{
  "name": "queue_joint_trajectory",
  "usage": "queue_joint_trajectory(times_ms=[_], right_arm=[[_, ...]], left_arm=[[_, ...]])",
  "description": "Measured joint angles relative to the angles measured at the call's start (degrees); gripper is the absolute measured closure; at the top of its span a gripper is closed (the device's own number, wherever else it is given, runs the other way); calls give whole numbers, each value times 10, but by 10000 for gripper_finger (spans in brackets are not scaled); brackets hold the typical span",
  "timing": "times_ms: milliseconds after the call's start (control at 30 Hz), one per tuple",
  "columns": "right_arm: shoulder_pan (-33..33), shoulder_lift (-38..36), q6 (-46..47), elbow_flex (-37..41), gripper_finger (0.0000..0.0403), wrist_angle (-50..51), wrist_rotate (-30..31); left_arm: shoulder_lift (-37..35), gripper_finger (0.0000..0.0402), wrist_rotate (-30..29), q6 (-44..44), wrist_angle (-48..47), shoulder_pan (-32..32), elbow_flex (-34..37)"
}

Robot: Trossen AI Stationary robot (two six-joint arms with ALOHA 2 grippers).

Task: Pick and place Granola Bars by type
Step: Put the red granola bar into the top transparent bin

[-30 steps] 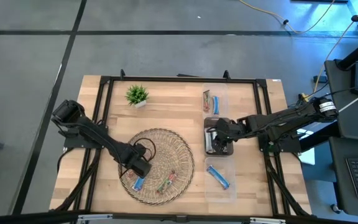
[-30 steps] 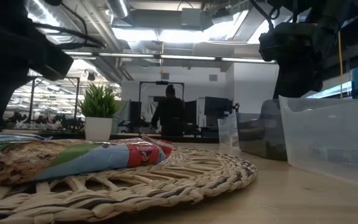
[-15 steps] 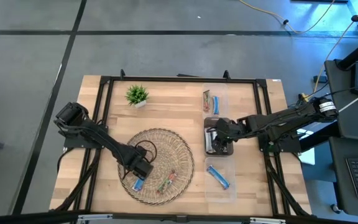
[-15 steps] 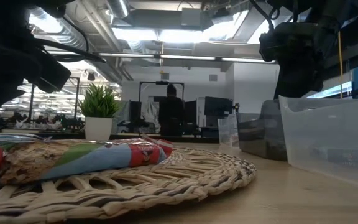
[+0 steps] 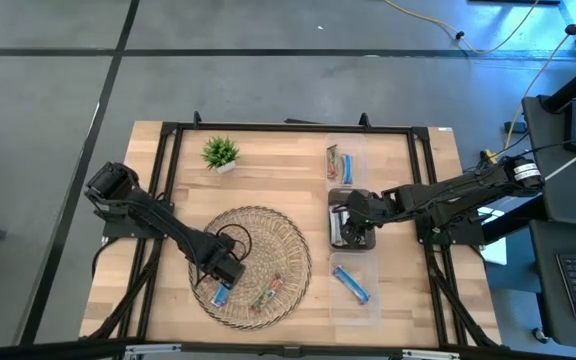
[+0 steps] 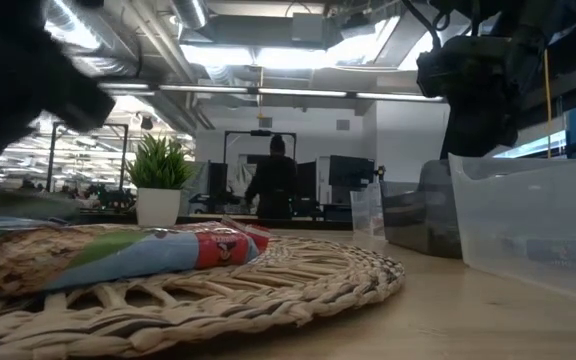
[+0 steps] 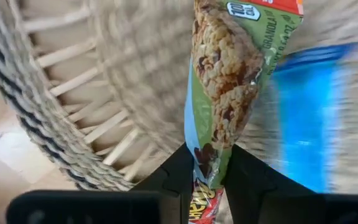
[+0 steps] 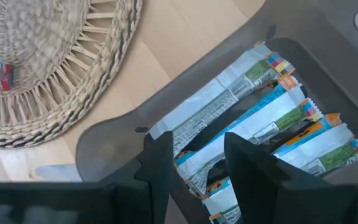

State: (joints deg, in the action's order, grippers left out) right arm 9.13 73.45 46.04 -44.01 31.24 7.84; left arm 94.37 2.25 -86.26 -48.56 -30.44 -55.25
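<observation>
The left gripper (image 7: 207,177) pinches a green granola bar (image 7: 238,81) near its middle over the wicker tray (image 5: 290,245); its long axis runs straight out from the jaws (a blue bar (image 7: 306,118) lies just beside). The right gripper (image 8: 196,163) hangs part-spread above the silver-white bars (image 8: 253,118) in the middle bin (image 8: 114,146).

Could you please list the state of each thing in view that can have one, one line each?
Left gripper: shut on the green granola bar, over the woven tray.
Blue bar: lying on the woven tray, beside the green granola bar.
Right gripper: hovering over the middle bin, holding nothing.
Silver-white bars: lying side by side in the middle bin.
Blue bar in near bin: lying flat.
Potted plant: upright.
</observation>
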Motion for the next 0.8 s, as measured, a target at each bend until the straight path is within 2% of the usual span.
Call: queue_joint_trajectory(times_ms=[133,333,467,567,667,800], right_arm=[[0,0,-18,-11,256,0,1],[0,0,-127,-58,255,-7,3],[5,0,-220,-92,255,-44,2],[9,0,-268,-117,256,-62,1],[12,-1,-315,-144,256,-75,-5],[34,-5,-421,-170,256,-119,-72]], left_arm=[[-22,335,-46,0,-35,0,-29],[-46,336,-194,36,-15,5,-78],[-48,336,-290,141,84,18,-99],[-48,336,-333,250,192,32,-102],[-48,336,-349,359,304,49,-103],[-48,336,-344,476,424,68,-103]])
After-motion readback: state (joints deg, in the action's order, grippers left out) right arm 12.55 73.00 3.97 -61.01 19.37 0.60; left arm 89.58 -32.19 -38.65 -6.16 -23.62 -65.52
